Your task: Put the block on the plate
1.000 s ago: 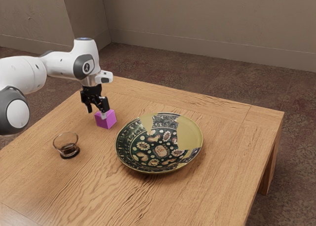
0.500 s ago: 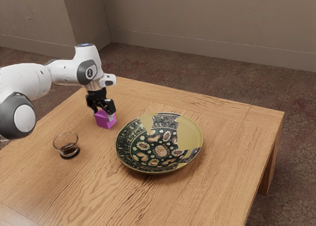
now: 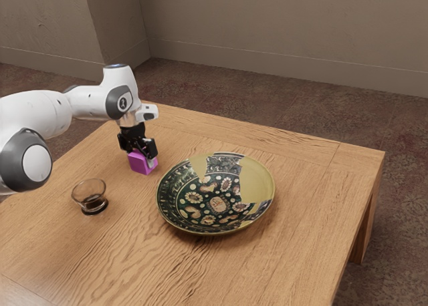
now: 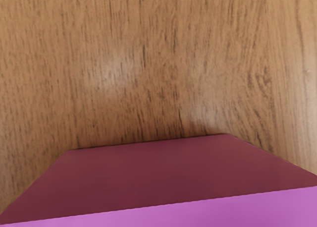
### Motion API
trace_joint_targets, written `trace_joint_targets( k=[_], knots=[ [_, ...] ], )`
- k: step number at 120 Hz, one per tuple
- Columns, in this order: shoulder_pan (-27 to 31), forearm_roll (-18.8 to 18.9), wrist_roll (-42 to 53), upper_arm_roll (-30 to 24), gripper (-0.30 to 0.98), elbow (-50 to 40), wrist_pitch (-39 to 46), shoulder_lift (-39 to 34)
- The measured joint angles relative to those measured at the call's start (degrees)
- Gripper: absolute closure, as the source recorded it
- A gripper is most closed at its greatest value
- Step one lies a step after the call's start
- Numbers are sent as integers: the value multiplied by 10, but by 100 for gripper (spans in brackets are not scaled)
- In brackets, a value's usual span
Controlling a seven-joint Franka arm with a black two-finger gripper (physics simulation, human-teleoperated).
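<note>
Straddling the purple block [image 3: 139, 164], the fingers [image 3: 152, 149] stand spread, one tip at its side toward the plate [image 3: 217, 203].

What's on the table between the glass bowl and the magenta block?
Bare wooden tabletop lies between the glass bowl and the magenta block, as the exterior view shows.

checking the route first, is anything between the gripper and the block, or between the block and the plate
Nothing visible in either gap: the gripper is right at the block, with no obstacle from there to the plate. The glass stands off that path, toward the exterior view's left.
</note>
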Motion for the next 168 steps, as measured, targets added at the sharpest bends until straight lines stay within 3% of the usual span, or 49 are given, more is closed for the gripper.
trace_joint_targets(
  k=[17,70,110,140,168],
  knots=[
    [0,0,-1,0,18,0,0,0],
    [-3,0,-5,1,25,-1,-5,-13],
    [-29,1,-8,3,26,-11,-34,-90],
    [-84,-7,-12,11,26,-44,-68,-172],
    [-230,-48,-24,100,27,-55,-112,-233]
  ],
)
